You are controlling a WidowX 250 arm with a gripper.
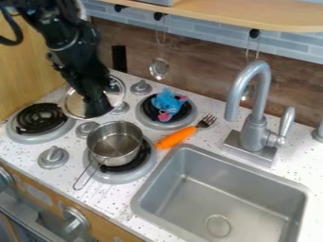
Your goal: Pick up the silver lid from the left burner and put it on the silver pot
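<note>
The black gripper (pixel 97 108) hangs at the upper left, above the gap between the left burner and the back burner. Directly behind it is a round lid (pixel 74 105) with a metal rim, partly hidden by the gripper; whether the lid is held cannot be told. Just to the lower right, a small metal pot (pixel 115 142) stands on the front burner, its wire handle towards the counter's front edge. A blue plush toy (pixel 166 101) with pink parts lies on the back burner. Beside that burner lies a fork with an orange handle (pixel 176 137).
A black coil burner (pixel 41 118) lies at the left, with grey knobs (pixel 54 156) among the burners. The sink (pixel 221 198) and its tall faucet (pixel 255 113) are at the right. Utensils hang below the wooden shelf (pixel 227 13) at the back.
</note>
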